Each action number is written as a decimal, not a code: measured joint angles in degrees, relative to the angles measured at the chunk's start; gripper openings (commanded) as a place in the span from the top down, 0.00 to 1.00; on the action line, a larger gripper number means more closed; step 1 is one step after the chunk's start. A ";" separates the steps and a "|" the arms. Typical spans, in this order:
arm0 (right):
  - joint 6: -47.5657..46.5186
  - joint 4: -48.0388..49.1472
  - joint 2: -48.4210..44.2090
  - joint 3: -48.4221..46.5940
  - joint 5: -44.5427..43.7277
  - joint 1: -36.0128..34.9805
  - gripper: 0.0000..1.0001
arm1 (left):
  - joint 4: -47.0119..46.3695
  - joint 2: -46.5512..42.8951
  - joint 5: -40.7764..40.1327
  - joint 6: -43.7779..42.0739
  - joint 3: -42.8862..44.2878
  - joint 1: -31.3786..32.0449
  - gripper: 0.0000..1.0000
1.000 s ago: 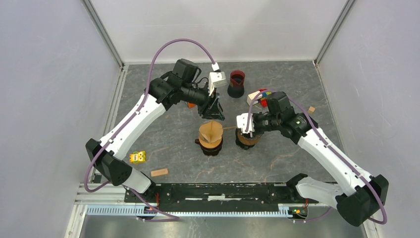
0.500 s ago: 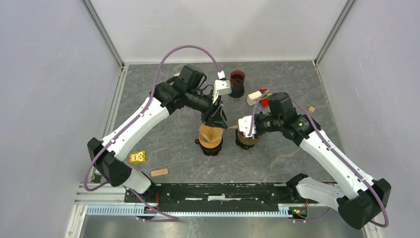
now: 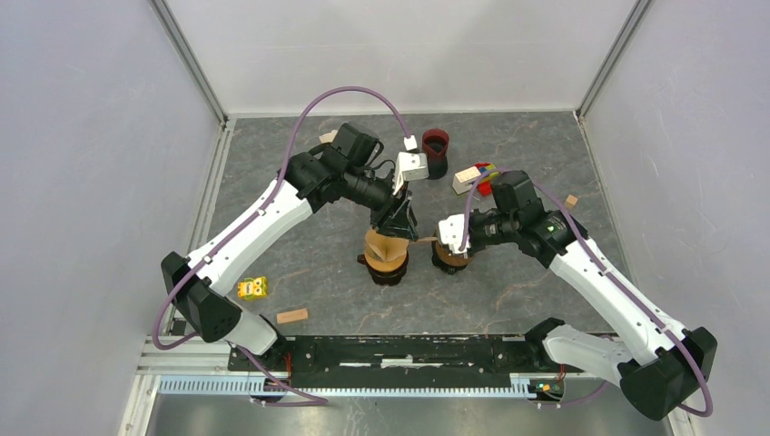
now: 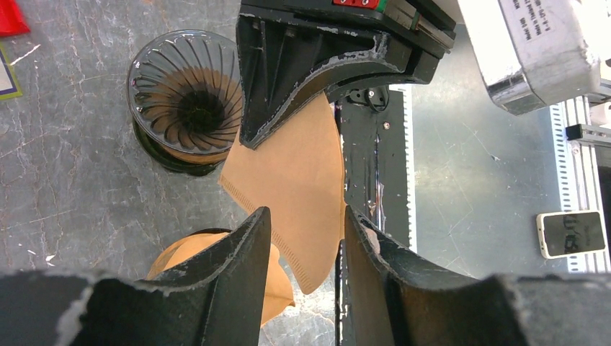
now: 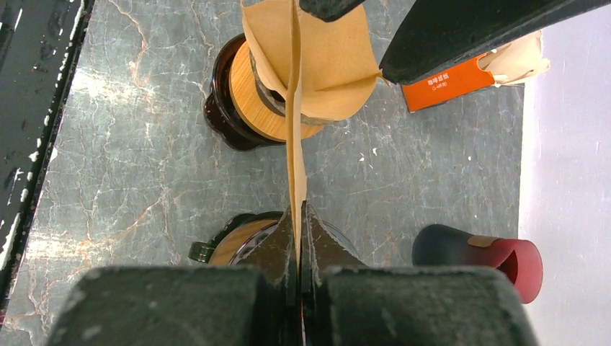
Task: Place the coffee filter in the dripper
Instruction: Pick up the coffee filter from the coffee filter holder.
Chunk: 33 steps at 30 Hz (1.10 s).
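My right gripper (image 5: pixel 298 209) is shut on one brown paper coffee filter (image 5: pixel 294 137), held upright and edge-on. Under it sits the empty ribbed glass dripper (image 4: pixel 187 94), also seen in the top view (image 3: pixel 451 258). The held filter (image 4: pixel 295 166) reaches toward my left gripper (image 4: pixel 306 216), which is open, its fingers on either side of the filter's free edge without pinching it. In the top view my left gripper (image 3: pixel 399 222) hangs over a coffee pot with an opened paper filter in its dripper, just left of my right gripper (image 3: pixel 449 238).
A dark red cup (image 3: pixel 435 150) stands at the back. An orange box (image 5: pixel 447 83) lies behind the coffee pot with the opened filter. Coloured blocks (image 3: pixel 477 174) sit near my right arm, a yellow toy (image 3: pixel 251 288) and a wooden block (image 3: pixel 291 316) at the near left.
My left gripper has moved a little toward the near side, to the held filter above the coffee pot. My right gripper stays shut on the filter over the dripper.
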<state>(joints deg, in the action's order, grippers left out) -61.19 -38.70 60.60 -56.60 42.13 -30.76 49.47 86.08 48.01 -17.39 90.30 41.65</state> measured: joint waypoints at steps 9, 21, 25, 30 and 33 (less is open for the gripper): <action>0.98 0.00 0.59 0.00 0.39 0.00 0.99 | 0.17 0.00 0.09 -0.13 -1.05 0.00 0.51; 2.16 0.00 1.27 -0.07 0.31 0.00 1.00 | 0.15 0.00 0.37 -0.72 -2.21 0.02 0.51; 2.62 0.00 1.33 -0.13 0.31 0.00 1.00 | 0.15 0.00 0.37 -0.74 -2.32 0.02 0.51; 2.95 0.00 1.38 -0.33 0.33 0.00 1.00 | 0.15 0.00 0.37 -0.76 -2.32 0.15 0.51; 3.17 0.00 1.53 -0.52 0.33 0.00 1.00 | 0.17 0.00 0.39 -0.76 -2.32 0.37 0.51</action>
<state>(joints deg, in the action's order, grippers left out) -58.02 -38.70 62.13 -57.12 42.46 -30.76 49.65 86.08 48.40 -18.15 87.99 42.02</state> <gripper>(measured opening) 0.011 0.491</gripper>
